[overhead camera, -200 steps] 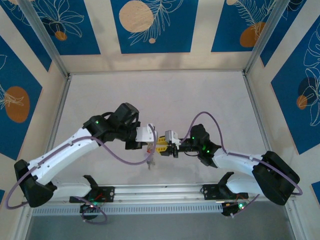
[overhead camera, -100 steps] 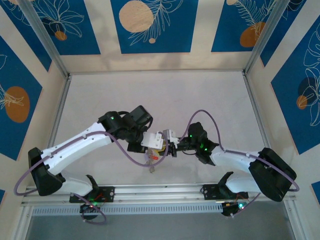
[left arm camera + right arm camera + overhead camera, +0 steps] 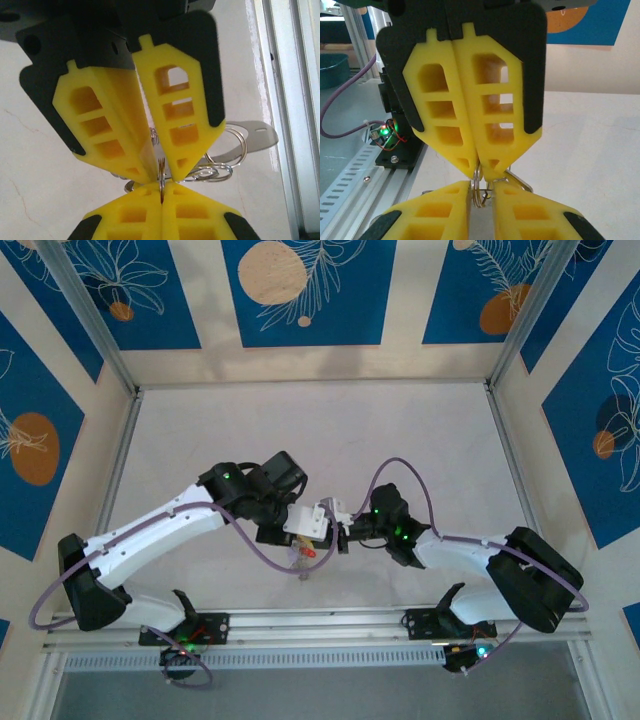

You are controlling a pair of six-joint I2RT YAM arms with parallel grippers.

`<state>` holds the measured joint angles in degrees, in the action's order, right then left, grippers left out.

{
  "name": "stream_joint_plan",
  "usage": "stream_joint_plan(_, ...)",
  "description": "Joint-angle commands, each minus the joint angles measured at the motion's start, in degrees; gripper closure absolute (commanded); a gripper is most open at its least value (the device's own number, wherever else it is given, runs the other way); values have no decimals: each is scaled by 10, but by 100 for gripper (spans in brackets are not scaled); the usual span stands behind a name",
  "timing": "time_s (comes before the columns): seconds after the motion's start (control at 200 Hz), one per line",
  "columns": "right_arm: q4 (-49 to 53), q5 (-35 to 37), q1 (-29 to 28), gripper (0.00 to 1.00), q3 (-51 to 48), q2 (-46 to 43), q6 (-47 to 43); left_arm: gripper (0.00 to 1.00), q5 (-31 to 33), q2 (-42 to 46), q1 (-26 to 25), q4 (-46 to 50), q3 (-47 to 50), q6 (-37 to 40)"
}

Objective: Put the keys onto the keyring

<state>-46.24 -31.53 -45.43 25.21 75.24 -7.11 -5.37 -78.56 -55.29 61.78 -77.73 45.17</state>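
Both grippers meet tip to tip on the keyring

I see my left gripper (image 3: 159, 172) clamped on the keyring (image 3: 477, 189) and my right gripper still slightly open around it over the table (image 3: 400, 440). A red key (image 3: 308, 553) sits just beside their tips.

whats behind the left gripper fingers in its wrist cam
Behind the left gripper, which pinches the keyring wire, small silver rings and a flat metal piece stick out sideways over the table. Its yellow fingers cover the rest, including any key heads.
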Motion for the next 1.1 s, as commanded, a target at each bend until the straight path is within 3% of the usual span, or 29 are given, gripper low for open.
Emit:
stream_joint_plan(0.0,-16,0,-6,86,18,6,7,100,-28,17,-4,-21,-9,-3)
stream_joint_plan(0.095,-16,11,-8,100,19,8,11,100,-30,22,-5,-27,-4,-6)
stream_joint_plan(0.315,-85,40,-9,100,-13,0,28,84,-21,71,1,-70,52,-24)
stream_joint_plan(0.56,-134,54,-6,100,-39,-14,41,72,-21,169,19,-197,183,-41)
stream_joint_plan(0.895,-140,46,-5,100,-37,-15,53,70,-28,202,24,-282,242,-56)
stream_joint_plan(1.095,-148,48,-5,100,-37,-18,61,81,-7,199,26,-297,259,-59)
